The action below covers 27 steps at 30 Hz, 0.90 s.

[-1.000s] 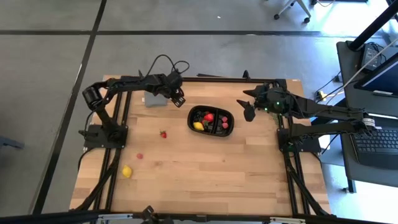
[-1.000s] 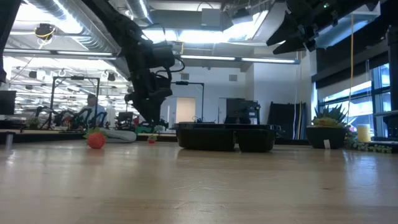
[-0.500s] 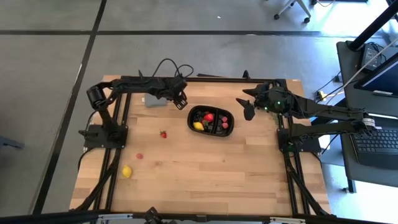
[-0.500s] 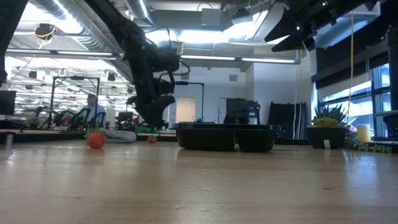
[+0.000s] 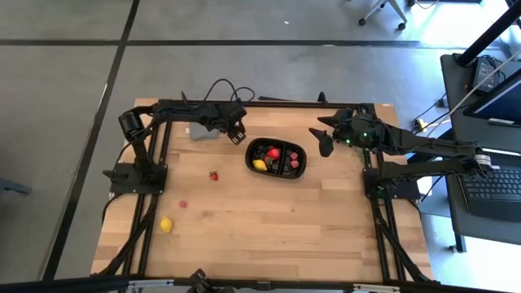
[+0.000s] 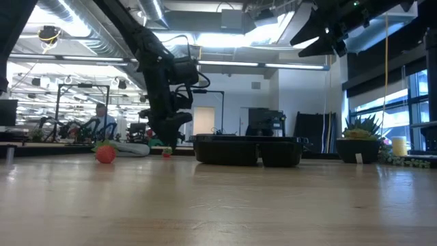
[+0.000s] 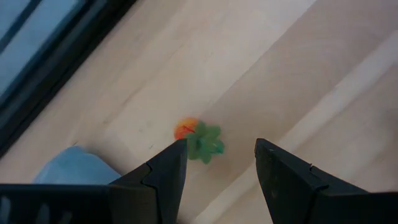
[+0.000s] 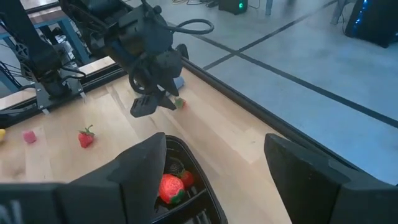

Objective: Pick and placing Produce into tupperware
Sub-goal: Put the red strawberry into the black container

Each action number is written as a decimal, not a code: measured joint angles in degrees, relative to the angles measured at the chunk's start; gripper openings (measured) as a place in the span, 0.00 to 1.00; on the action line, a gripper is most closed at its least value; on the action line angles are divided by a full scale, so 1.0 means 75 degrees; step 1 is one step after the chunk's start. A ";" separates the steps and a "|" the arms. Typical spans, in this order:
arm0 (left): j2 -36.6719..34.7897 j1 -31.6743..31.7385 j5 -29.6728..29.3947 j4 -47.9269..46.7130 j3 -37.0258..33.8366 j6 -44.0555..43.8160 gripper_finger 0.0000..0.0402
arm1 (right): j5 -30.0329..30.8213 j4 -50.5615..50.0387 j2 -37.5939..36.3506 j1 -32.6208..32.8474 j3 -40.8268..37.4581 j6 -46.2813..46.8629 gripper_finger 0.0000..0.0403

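Note:
My left gripper (image 7: 221, 146) is open and points down near the table's far edge (image 5: 237, 134), just left of the black tray (image 5: 277, 159). A tiny orange-red fruit with a green leaf top (image 7: 196, 140) lies on the wood below, close to one fingertip and untouched. The tray holds a strawberry (image 8: 171, 186), a lemon (image 5: 259, 165) and other small pieces. A strawberry (image 5: 213, 174), a pink piece (image 5: 183, 204) and a lemon (image 5: 166, 224) lie loose on the table. My right gripper (image 5: 324, 145) hangs open in the air right of the tray.
A flat grey piece (image 5: 203, 132) lies by the far edge, just left of my left gripper. Black frame rails run along the table's left and right sides. The near half of the wooden table (image 5: 269, 236) has free room.
My left gripper has moved a little toward the table's right, nearer the tray, and has come down toward the small leafy fruit by the far edge. Its fingers have stayed open.

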 joint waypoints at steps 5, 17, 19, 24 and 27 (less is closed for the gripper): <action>0.0000 0.0041 -0.0038 0.0002 0.0000 -0.0001 0.45 | 0.0001 0.0017 0.0000 0.0000 0.0000 0.0000 0.68; 0.0000 0.0038 -0.0014 0.0152 0.0000 0.0000 0.29 | 0.0000 0.0017 0.0000 0.0000 0.0000 0.0000 0.68; 0.0000 0.0038 -0.0014 0.0150 0.0000 0.0000 0.25 | 0.0003 0.0017 0.0000 0.0000 0.0000 0.0012 0.68; 0.0000 0.0035 -0.0014 0.0144 0.0000 0.0000 0.15 | 0.0003 0.0017 0.0000 0.0000 0.0000 0.0020 0.68; 0.0000 0.0035 -0.0016 0.0144 0.0000 0.0000 0.11 | 0.0002 0.0017 0.0000 0.0000 0.0000 0.0020 0.68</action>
